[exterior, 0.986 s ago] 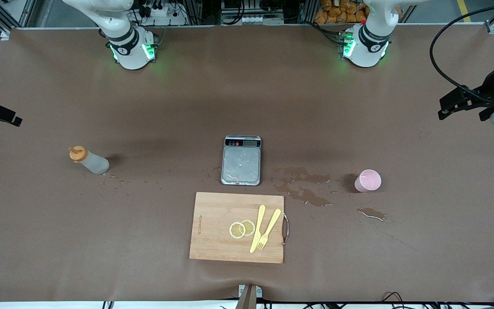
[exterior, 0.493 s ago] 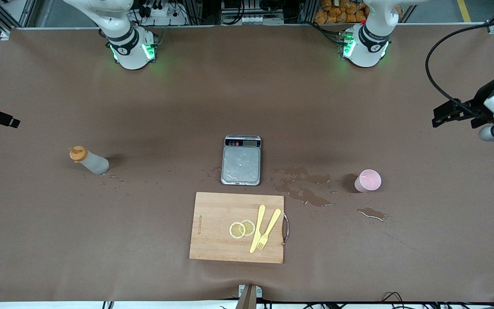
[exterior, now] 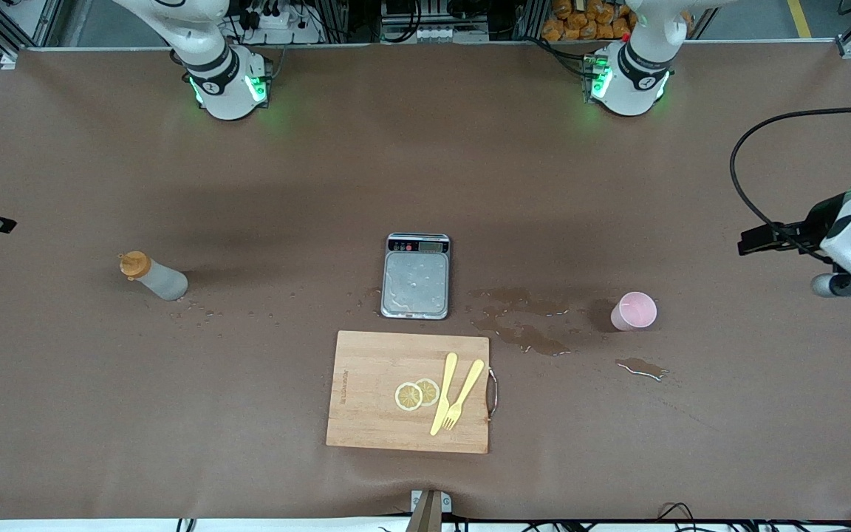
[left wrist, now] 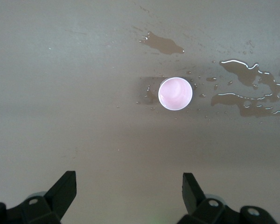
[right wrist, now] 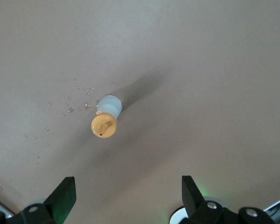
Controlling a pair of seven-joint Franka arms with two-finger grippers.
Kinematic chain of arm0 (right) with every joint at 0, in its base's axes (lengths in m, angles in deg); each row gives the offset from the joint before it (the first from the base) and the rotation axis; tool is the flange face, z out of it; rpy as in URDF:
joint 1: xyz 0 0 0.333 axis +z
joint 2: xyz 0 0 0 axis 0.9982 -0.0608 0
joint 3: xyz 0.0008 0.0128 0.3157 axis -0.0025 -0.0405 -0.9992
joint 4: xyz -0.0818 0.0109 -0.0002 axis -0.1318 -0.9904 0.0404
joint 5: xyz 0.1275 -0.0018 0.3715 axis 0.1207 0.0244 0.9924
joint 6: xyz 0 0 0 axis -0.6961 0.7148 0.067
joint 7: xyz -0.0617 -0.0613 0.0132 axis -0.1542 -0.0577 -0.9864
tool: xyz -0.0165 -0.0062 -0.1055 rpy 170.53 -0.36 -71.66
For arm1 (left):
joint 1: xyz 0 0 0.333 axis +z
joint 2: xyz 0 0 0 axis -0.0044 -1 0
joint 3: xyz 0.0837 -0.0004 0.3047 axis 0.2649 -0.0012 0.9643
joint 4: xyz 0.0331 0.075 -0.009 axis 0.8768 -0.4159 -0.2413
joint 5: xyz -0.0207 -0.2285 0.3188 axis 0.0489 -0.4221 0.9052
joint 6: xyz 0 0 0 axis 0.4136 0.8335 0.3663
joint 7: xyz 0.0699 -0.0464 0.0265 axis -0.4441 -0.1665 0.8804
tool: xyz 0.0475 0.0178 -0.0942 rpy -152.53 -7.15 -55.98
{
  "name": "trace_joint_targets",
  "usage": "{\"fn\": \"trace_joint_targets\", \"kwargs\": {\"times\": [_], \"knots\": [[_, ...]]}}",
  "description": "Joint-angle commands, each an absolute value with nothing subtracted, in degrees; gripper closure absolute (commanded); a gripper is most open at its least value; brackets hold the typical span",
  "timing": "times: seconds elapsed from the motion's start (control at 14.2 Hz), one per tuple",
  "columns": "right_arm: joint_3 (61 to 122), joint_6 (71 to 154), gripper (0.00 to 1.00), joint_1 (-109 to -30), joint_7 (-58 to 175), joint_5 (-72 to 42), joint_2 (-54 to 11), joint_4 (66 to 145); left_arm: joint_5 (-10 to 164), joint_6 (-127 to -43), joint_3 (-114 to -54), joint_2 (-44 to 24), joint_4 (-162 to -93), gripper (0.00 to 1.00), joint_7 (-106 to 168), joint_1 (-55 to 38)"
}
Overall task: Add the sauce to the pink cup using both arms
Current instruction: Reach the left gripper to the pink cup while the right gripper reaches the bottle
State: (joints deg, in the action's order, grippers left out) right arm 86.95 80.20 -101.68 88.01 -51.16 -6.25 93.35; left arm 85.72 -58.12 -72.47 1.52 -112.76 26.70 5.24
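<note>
Right now your sauce [exterior: 153, 276] bottle stands upright on the table [exterior: 100, 414] toward the right arm's end, its orange nozzle cap [right wrist: 103, 126] on top and a scatter of small droplets [right wrist: 69, 111] on the table beside it. You can see it from above in the right wrist view, with the right gripper [right wrist: 128, 193] high up and well away from it, its fingers [right wrist: 63, 191] spread wide apart and holding nothing. In the front view only a dark tip of that gripper shows at the table's edge.

Your pink cup [exterior: 634, 310] stands upright, well apart from the sauce, toward the left arm's end, mouth up. Wet puddles [exterior: 521, 325] lie on the table just beside it, between it and the scale [exterior: 416, 275], and one more puddle [exterior: 641, 367] lies nearer the front camera. The left gripper [left wrist: 128, 193] hangs high above the table, well away from the cup, fingers [left wrist: 192, 189] wide apart and empty.

Between the two task things you have the scale in the middle, its plate wet. Nearer the front camera lies a wooden cutting board [exterior: 366, 369] carrying two lemon slices [exterior: 417, 394], a yellow knife [exterior: 442, 393] and a yellow fork [exterior: 463, 394].
</note>
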Motion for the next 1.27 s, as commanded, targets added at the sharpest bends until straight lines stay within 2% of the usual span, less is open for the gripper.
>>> {"fn": "trace_joint_targets", "kwargs": {"times": [0.0, 0.49, 0.7, 0.92, 1.2], "knots": [[86.1, 79.2, 0.00, -105.5, 93.6, -46.2, -7.9, 92.6, 84.4, -59.2, -72.5, -1.1, -111.8, 0.00, 26.6, 5.0], [86.0, 76.3, 0.00, -111.3, 101.8, -35.1, -13.7, 92.9, 85.2, -66.3, -73.1, -7.7, -113.1, 0.00, 27.2, 3.3], [86.0, 75.1, 0.00, -115.0, 101.6, -29.3, -18.2, 92.9, 85.2, -73.7, -73.1, -7.5, -119.0, 0.00, 27.1, 3.4], [86.0, 74.5, 0.00, -119.4, 98.9, -25.0, -24.2, 92.8, 85.2, -84.9, -73.1, -7.9, -126.0, 0.00, 26.0, 4.3], [86.0, 74.5, 0.00, -122.0, 97.3, -20.7, -30.8, 92.8, 85.8, -95.9, -73.1, -8.7, -134.6, 0.00, 25.4, 3.7]]}}
